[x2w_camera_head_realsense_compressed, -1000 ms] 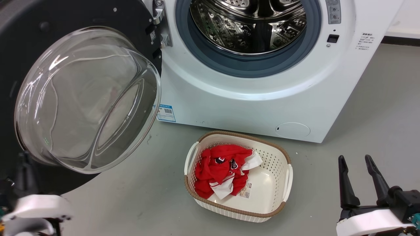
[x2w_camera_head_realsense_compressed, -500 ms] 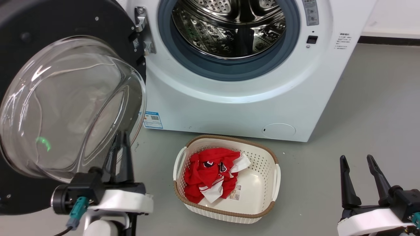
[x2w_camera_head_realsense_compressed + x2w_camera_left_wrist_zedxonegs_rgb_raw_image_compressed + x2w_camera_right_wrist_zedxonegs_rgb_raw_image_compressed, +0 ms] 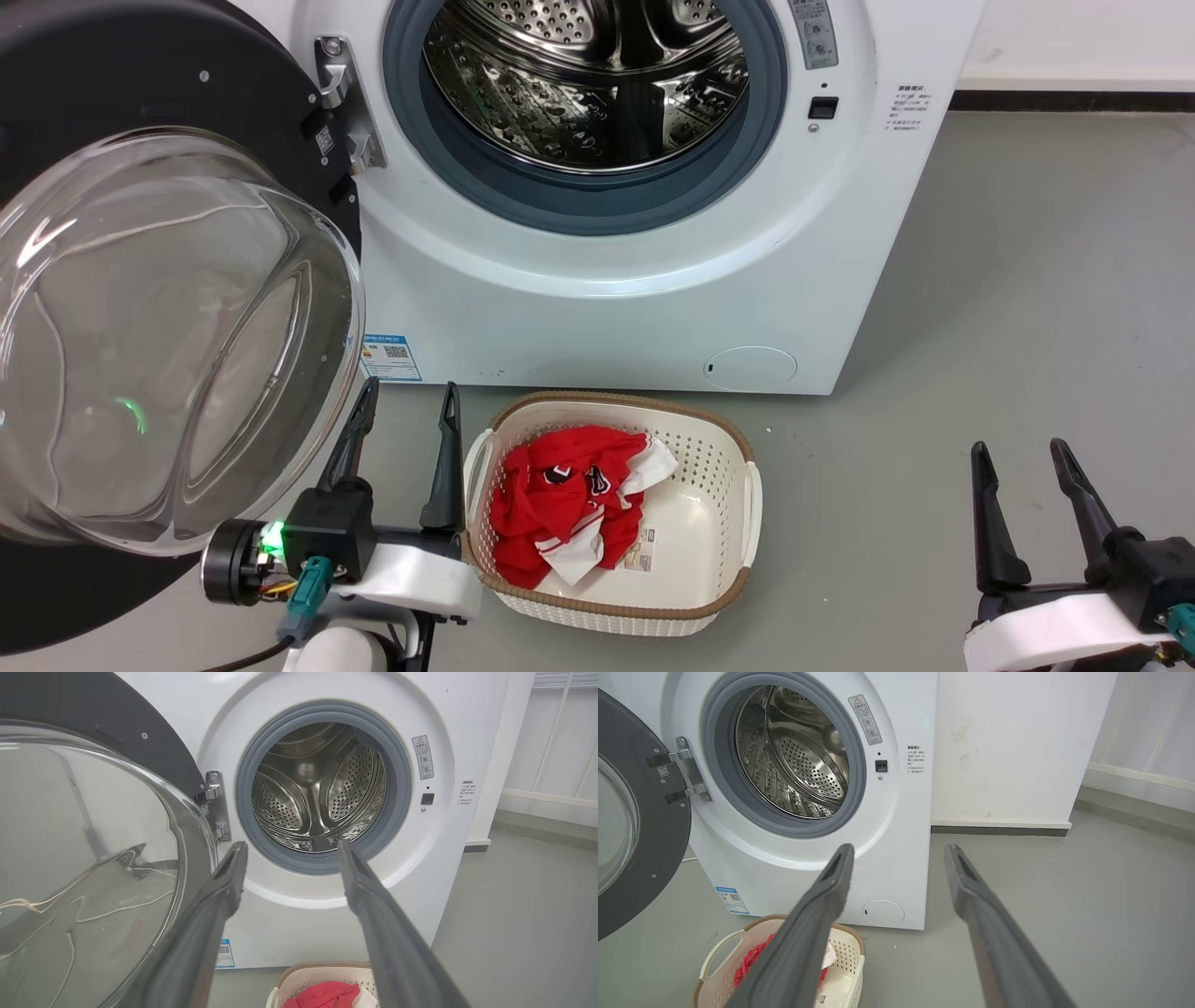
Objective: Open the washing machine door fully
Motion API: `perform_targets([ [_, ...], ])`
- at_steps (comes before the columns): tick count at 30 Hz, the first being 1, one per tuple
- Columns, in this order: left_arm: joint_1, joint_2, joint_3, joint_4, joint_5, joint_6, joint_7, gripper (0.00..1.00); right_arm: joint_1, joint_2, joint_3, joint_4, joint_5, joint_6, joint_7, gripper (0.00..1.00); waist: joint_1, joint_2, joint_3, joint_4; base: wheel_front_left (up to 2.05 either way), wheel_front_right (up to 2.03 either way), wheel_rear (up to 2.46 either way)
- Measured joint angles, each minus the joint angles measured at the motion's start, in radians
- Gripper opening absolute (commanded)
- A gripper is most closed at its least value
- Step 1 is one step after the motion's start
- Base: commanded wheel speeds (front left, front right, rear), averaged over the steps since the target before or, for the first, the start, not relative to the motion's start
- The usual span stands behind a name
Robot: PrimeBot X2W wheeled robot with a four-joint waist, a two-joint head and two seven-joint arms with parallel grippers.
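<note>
We are holding left gripper (image 3: 410, 387) and right gripper (image 3: 1019, 448) spread apart, empty; door (image 3: 168, 84) is hanging wide open beside drum (image 3: 597, 84).

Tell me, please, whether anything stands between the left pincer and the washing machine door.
Nothing visible does. The left pincer, open, hangs just right of the washing machine door, beside its glass bowl, with no object between them. The laundry basket lies on the pincer's other side, away from the door.

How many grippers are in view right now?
2. The left gripper is between the door and the basket; the right gripper is at lower right over the floor. Both open.
</note>
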Motion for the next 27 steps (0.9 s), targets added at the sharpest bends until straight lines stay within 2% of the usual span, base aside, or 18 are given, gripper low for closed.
perform_targets([
  [27, 0.040, -0.011, 0.040, 0.009, 0.064, 0.006, 0.000, 1.00, -0.002, 0.000, 0.007, 0.011, 0.003, 0.000, -0.015, 1.00, 0.0000, 0.0000, -0.012, -0.004, 0.00, 0.00, 0.00],
])
